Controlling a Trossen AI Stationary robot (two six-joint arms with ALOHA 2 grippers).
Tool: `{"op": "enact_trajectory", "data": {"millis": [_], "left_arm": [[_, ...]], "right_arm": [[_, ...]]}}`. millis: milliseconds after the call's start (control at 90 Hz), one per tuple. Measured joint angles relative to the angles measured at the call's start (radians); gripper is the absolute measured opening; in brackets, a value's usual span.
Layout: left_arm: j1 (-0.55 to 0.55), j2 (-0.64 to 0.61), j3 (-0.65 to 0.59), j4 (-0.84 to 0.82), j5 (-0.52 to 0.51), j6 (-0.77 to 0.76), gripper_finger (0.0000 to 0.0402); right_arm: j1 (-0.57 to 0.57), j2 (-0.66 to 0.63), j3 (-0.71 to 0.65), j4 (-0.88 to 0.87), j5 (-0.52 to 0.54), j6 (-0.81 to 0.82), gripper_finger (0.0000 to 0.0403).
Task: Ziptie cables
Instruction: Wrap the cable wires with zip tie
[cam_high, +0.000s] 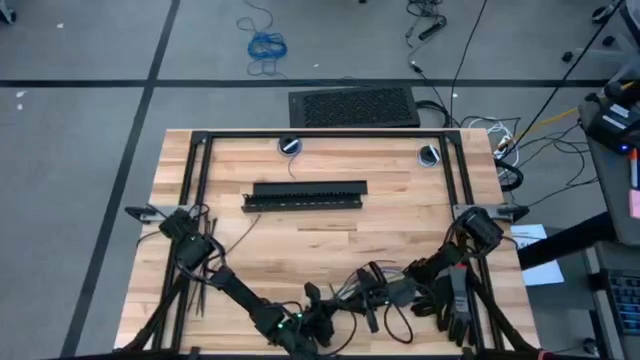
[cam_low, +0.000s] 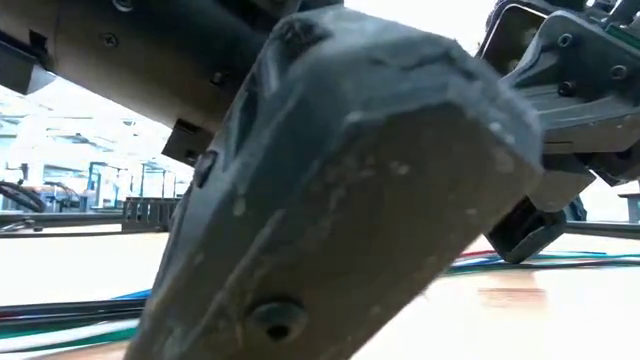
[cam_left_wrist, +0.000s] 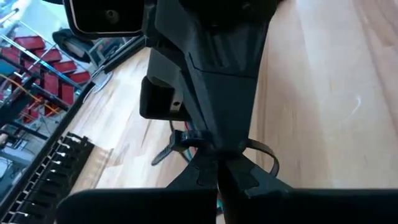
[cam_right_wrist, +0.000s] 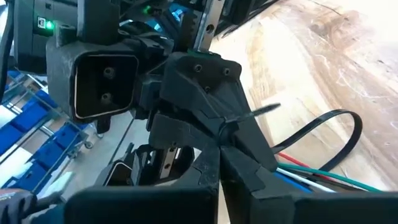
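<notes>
Both arms meet near the table's front edge. My left gripper (cam_high: 318, 318) and my right gripper (cam_high: 372, 300) stand tip to tip, each shut on one thin dark ziptie (cam_right_wrist: 339, 134). The ziptie forms an open loop around the cables (cam_right_wrist: 311, 174), a bundle of thin blue, green, red and pale wires lying on the wood. Its free tail (cam_right_wrist: 264, 110) sticks out past the fingers. In the left wrist view the loop (cam_left_wrist: 264, 155) shows on one side of the fingertips and a dark tail (cam_left_wrist: 165, 152) on the other. The low view is mostly blocked by a gripper body (cam_low: 330, 200). My left gripper pinches the ziptie between its two fingertips (cam_left_wrist: 208, 177), right where the loop (cam_left_wrist: 249, 144) closes. The right gripper's fingers hide the exact spot. The loop stands out beside the fingers, clear of the wood. My right gripper pinches the ziptie at the loop's closing point (cam_right_wrist: 231, 127) between its fingertips (cam_right_wrist: 239, 155), opposite the left fingers. The tail points away past them. The loop arches over the cables, which lie on the table.
A long flat black bar (cam_high: 305, 195) lies across the table's middle. Two round holes (cam_high: 290, 146) (cam_high: 428, 155) sit near the far edge. Thick black cables (cam_high: 400, 320) curl beside the grippers. The black frame (cam_high: 320, 132) rims the table.
</notes>
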Motion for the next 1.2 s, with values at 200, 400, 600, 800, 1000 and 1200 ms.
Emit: {"op": "enact_trajectory", "data": {"millis": [200,400,600,800,1000,1200], "left_arm": [[-0.002,0.0,0.0,-0.009,-0.027,0.012,0.0],[-0.01,0.0,0.0,-0.023,-0.086,0.023,0.0],[-0.01,0.001,0.002,-0.027,-0.11,0.063,0.0],[-0.014,0.001,0.002,-0.032,-0.143,0.094,0.0],[-0.022,0.001,0.002,-0.046,-0.168,0.143,0.0],[-0.022,0.001,0.002,-0.048,-0.171,0.143,0.0]], "right_arm": [[0.0,0.002,-0.002,-0.002,-0.003,0.013,0.0],[0.001,0.003,-0.002,-0.019,0.013,0.031,0.0],[0.014,0.006,-0.004,0.02,0.025,0.013,0.0],[0.02,0.008,-0.005,0.049,0.04,-0.004,0.0],[0.01,0.01,-0.006,0.09,0.054,-0.041,0.0],[0.001,0.01,-0.006,0.156,0.029,-0.092,0.0]]}}
